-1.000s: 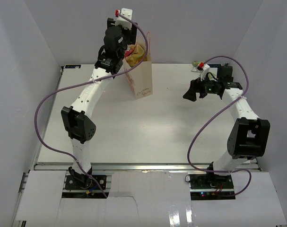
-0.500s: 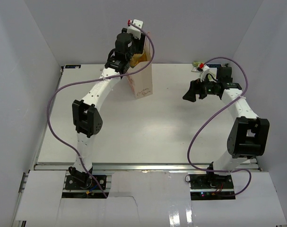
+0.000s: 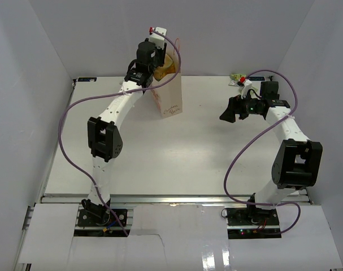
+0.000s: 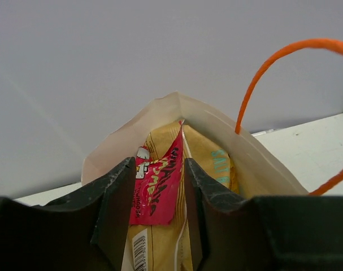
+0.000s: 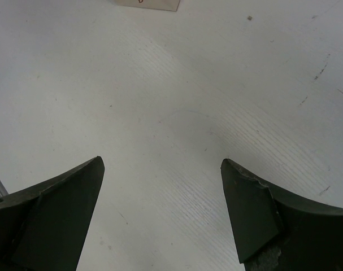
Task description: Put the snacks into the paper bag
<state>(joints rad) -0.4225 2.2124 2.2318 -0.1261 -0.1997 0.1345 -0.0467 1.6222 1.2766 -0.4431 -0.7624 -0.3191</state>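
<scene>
The cream paper bag (image 3: 171,96) stands upright at the back of the table, its orange handle (image 4: 256,84) sticking up. The tan-yellow chip bag (image 4: 216,161) is inside it and shows in the top view (image 3: 167,63). A pink candy packet (image 4: 160,183) lies against the chip bag inside the mouth. My left gripper (image 3: 159,58) hovers at the bag's mouth with its jaws apart on either side of the pink packet, and a thin gap shows at the right jaw. My right gripper (image 3: 232,110) is wide open and empty above bare table (image 5: 171,130).
Small packets, green and red, (image 3: 237,78) lie at the back right edge of the table behind the right wrist. White walls close in the back and both sides. Purple cables loop off both arms.
My left gripper has moved slightly right above the bag's mouth and dipped toward the opening. The right arm has barely moved.
</scene>
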